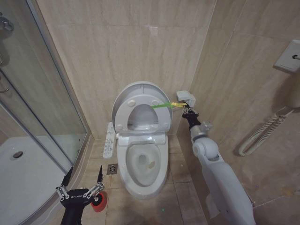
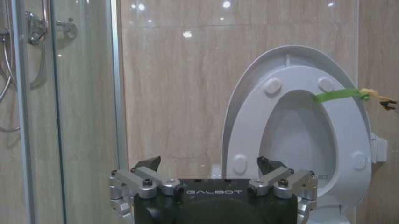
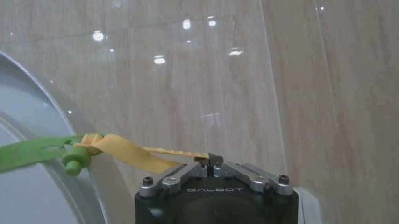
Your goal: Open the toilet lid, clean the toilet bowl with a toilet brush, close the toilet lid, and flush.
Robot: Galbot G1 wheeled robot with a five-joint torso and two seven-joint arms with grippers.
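the left gripper (image 1: 84,180) was seen low and near, over the floor beside the glass shower wall (image 1: 42,112). its two fingers were spread wide apart and nothing was held between them. a small round red cup (image 1: 99,201) was seen just behind and below it, on the floor to the left of the toilet.

a bit farther on, the toilet bowl (image 1: 143,161) was found open, with water at the bottom. a long white button panel (image 1: 108,139) was set along its left side.

farther back, the toilet lid (image 1: 136,91) was stood up against the tiled wall, with the white seat ring (image 1: 123,112) raised in front of it. a yellow-green strap (image 1: 161,106) was looped round the right side of the seat ring.

the right gripper (image 1: 186,110) was held high by the wall, just to the right of the lid. its fingers were pinched together on the yellow end of the strap (image 3: 124,151), so the seat ring lay to its left, joined to it by the strap.
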